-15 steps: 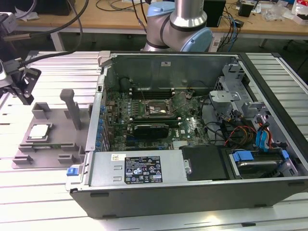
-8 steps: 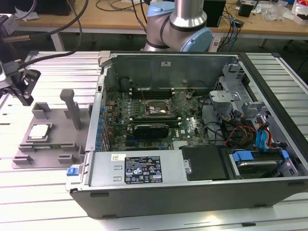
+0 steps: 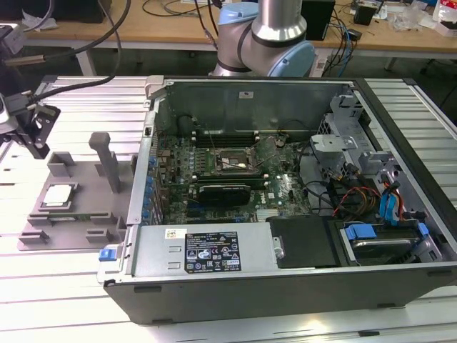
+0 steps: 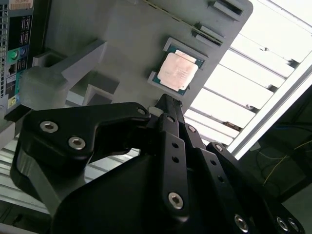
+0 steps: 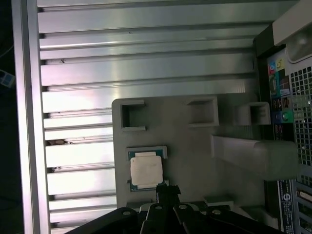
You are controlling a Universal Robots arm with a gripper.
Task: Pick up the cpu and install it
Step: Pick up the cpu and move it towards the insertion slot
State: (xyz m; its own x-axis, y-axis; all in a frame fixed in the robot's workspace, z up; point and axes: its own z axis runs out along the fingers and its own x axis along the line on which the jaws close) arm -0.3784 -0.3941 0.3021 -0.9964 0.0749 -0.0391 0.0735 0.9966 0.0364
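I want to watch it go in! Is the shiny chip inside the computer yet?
Not yet, it is out. The cpu lies flat in its pocket on the grey tray, beside the open computer case.

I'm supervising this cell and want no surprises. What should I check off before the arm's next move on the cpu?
1. The cpu lies flat in its recess of the grey fixture tray: ok.
2. Nothing lies on the cpu's top: ok.
3. Pincer centred over the cpu: cannot tell; its tip shows by the cpu's edge in both wrist views.
4. Computer case open, motherboard exposed: ok.
5. Socket empty and unlatched: cannot tell.
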